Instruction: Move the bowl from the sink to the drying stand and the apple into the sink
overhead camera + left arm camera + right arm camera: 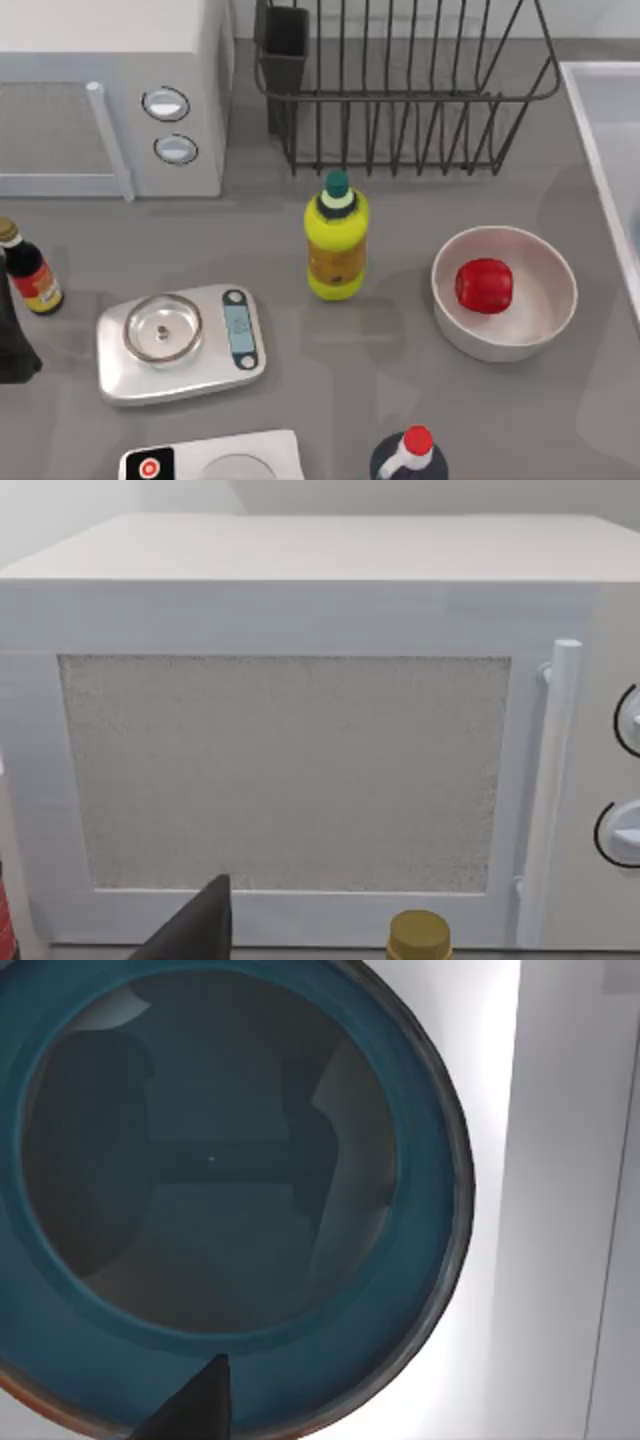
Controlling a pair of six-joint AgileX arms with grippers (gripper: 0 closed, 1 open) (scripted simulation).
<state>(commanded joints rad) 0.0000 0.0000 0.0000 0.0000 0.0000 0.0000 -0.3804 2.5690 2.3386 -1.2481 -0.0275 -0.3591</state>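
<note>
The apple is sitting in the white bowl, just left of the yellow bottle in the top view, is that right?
Not quite. The apple does sit in the white bowl, but the top view shows both to the right of the yellow bottle, not left of it, toward the sink at the table's right edge.

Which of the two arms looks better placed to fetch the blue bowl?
The right arm, I'd judge. Its wrist view looks straight down into the bowl lying in the white sink. The left arm's camera faces the microwave at the table's left, far from the sink.
</note>
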